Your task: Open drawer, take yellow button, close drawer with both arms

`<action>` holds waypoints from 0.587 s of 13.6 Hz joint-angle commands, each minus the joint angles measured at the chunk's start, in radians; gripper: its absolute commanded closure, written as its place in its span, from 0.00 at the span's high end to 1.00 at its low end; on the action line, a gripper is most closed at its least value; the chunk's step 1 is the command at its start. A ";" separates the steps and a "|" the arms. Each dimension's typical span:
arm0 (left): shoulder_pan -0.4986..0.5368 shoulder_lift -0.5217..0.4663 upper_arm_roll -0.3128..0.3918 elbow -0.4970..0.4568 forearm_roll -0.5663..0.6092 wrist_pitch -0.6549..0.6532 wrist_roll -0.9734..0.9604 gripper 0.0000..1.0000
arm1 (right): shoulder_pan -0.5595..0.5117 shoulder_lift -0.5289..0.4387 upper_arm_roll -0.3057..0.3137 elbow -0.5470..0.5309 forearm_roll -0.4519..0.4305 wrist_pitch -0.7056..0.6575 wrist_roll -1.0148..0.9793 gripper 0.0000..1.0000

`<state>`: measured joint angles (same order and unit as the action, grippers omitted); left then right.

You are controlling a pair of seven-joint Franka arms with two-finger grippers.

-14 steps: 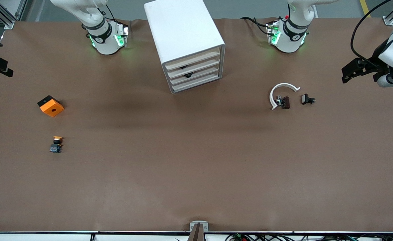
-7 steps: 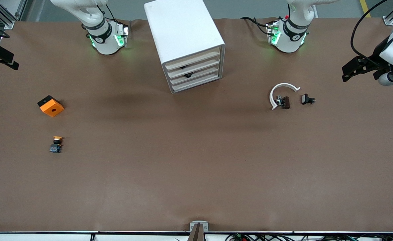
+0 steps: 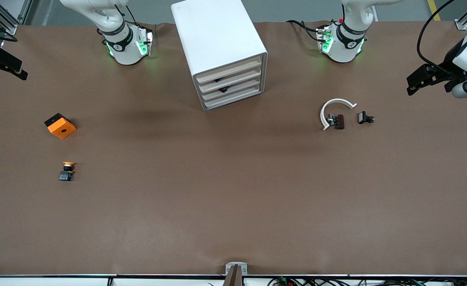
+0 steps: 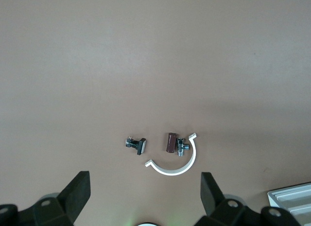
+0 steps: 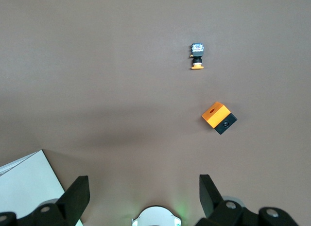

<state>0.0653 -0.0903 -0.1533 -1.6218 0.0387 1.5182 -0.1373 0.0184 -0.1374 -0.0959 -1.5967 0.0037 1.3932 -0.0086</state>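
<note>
The button (image 3: pixel 66 171) lies on my desk (image 3: pixel 233 198) toward my right arm's end, nearer the camera than the orange block (image 3: pixel 60 125): round orange-yellow cap, black-and-blue body. The cabinet (image 3: pixel 221 51) holds its drawers (image 3: pixel 230 85) shut. My left pincer (image 4: pixel 145 194) and right pincer (image 5: pixel 142 192) hang over the desk, fingers spread apart and empty.

Bare table (image 3: pixel 233 190) fronts the cabinet (image 3: pixel 221 47); only its closed drawers (image 3: pixel 230 85) obstruct.

The brown table (image 3: pixel 233 190) carries a white cabinet (image 3: pixel 217 43) at its robot-side edge, an orange block (image 3: pixel 60 126) and button (image 3: pixel 66 171) toward the right arm's end, and a white curved strip (image 3: pixel 334 107) with two clips toward the left arm's end.
</note>
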 commanded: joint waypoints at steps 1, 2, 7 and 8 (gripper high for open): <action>-0.001 0.023 -0.003 0.046 -0.013 -0.016 -0.011 1.00 | -0.018 -0.030 0.015 -0.034 0.010 0.021 0.009 1.00; -0.002 0.032 -0.003 0.052 -0.013 -0.016 -0.025 1.00 | -0.018 -0.030 0.015 -0.035 0.010 0.023 0.009 1.00; -0.005 0.034 -0.003 0.065 -0.011 -0.027 -0.067 1.00 | -0.018 -0.031 0.015 -0.034 0.009 0.056 0.002 1.00; -0.004 0.034 -0.003 0.065 -0.010 -0.032 -0.048 1.00 | -0.018 -0.031 0.015 -0.034 0.007 0.059 0.002 1.00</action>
<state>0.0606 -0.0685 -0.1535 -1.5855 0.0387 1.5152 -0.1945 0.0182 -0.1384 -0.0959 -1.6024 0.0037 1.4359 -0.0086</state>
